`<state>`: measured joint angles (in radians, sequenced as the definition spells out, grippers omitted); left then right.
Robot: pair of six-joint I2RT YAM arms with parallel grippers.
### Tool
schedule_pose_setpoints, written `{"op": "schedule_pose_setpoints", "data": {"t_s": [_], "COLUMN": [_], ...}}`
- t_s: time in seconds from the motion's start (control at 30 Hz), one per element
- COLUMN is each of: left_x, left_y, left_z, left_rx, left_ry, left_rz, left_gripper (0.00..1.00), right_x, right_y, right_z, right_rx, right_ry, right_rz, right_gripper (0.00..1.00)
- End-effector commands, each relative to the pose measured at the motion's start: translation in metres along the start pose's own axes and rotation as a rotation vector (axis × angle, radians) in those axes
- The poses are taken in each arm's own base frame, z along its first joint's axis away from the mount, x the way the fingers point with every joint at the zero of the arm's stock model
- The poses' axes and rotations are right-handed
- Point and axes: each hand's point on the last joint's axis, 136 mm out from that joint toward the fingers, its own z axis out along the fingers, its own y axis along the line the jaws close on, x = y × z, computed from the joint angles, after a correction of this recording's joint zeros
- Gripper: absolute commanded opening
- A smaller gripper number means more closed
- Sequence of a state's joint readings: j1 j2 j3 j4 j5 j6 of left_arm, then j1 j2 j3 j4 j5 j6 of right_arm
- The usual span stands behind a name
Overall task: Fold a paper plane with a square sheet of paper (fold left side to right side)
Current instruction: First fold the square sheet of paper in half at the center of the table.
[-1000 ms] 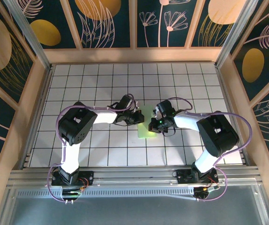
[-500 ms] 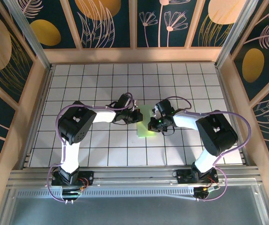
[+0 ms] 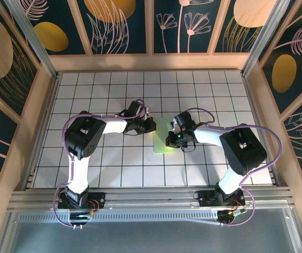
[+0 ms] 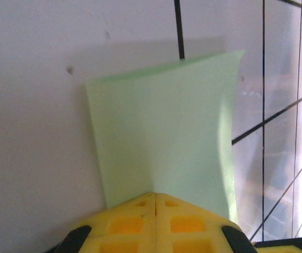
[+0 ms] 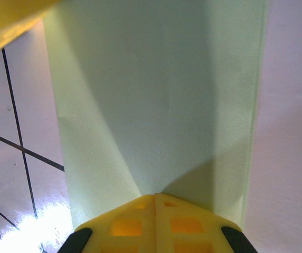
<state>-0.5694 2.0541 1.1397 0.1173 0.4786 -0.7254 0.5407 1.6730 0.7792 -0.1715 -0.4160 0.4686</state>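
The square sheet of paper (image 3: 163, 144) lies on the tiles as a narrow pale green strip, folded in half. My left gripper (image 3: 152, 126) is shut, its yellow tip at the strip's upper left edge. In the left wrist view its closed tip (image 4: 155, 194) rests on the paper (image 4: 166, 126), whose right edge curls up a little. My right gripper (image 3: 171, 140) is shut too, its tip on the strip's right side. The right wrist view has that closed tip (image 5: 155, 195) pressed on the flat paper (image 5: 156, 95), with a double edge along the right.
White grid tiles (image 3: 114, 163) cover the table, walled by wooden rails (image 3: 40, 121) left, right and back. A yellow finger of the left gripper (image 5: 11, 18) shows in the right wrist view's top left corner. Both arms' elbows stand out at the table's left and right sides.
My left gripper has slid a little left and toward the back along the paper's edge. The right gripper and the paper have stayed in place.
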Motion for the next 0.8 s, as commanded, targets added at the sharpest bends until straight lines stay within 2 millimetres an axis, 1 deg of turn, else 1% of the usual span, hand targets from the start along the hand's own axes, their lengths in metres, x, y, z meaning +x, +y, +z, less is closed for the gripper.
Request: {"op": "schedule_pose_setpoints", "data": {"t_s": [0.0, 0.23, 0.47, 0.77], "left_x": [-0.029, -0.041, -0.057, -0.077], "left_y": [0.055, 0.068, 0.069, 0.079], "left_z": [-0.004, -0.005, -0.003, -0.001], "left_rx": [-0.159, -0.191, -0.207, -0.208], "left_ry": [-0.089, -0.104, -0.120, -0.147], "left_rz": [-0.030, -0.035, -0.017, -0.034], "left_gripper": [0.00, 0.00, 0.00, 0.00], "right_x": [0.047, 0.047, 0.047, 0.047], "right_y": [-0.070, -0.069, -0.068, -0.067], "right_z": [0.011, 0.010, 0.010, 0.009], "right_rx": [0.275, 0.271, 0.266, 0.265], "right_ry": [0.138, 0.138, 0.137, 0.135], "right_rz": [0.065, 0.065, 0.067, 0.068], "right_gripper": [0.00, 0.00, 0.00, 0.00]}}
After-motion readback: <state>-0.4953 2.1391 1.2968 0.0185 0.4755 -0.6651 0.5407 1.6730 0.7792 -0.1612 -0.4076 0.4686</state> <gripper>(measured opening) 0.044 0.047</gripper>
